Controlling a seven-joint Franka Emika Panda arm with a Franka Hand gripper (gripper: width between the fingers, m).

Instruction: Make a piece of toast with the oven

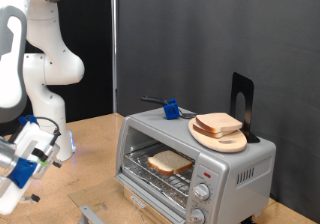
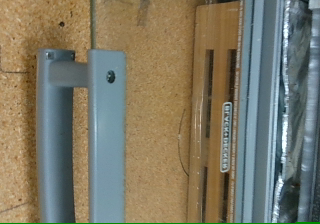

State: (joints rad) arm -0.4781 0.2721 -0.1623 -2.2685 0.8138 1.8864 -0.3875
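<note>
The silver toaster oven (image 1: pixel 245 169) stands at the exterior view's right with its glass door folded down. A slice of toast (image 1: pixel 170 162), pale with a brown crust, lies on the wire rack inside. My gripper (image 1: pixel 28 156) hangs at the exterior view's lower left, apart from the oven and a little left of the door's handle (image 1: pixel 92 214). It holds nothing that I can see. The wrist view shows the grey door handle (image 2: pixel 75 134) close up, the glass door (image 2: pixel 170 44) and the oven's front edge (image 2: pixel 262 104). My fingers do not show there.
A round wooden plate (image 1: pixel 232 142) with more bread slices (image 1: pixel 218 124) sits on top of the oven, beside a blue clip (image 1: pixel 172 110) and a black stand (image 1: pixel 243 102). Two round knobs (image 1: pixel 203 192) and a red light (image 1: pixel 204 172) are on the oven's front. The table is cork.
</note>
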